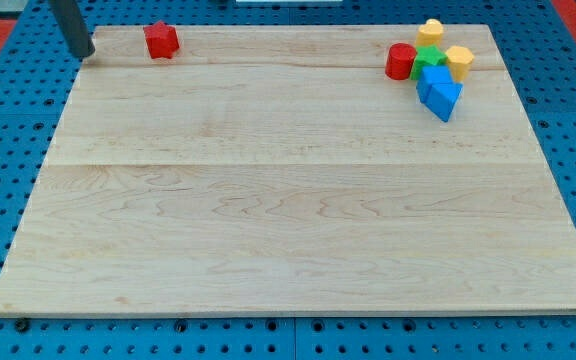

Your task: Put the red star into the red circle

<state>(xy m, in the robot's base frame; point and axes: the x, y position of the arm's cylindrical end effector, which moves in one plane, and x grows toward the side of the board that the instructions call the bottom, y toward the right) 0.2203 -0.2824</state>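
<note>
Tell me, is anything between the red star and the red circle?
No. The red star sits top left, my tip just left of it. Only bare board lies between it and the red circle at the view's right.

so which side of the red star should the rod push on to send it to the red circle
Push on the red star from its left face, driving toward the view's right, since the red circle lies far right along the top edge. My tip already sits just left of the star, slightly lower.
</note>
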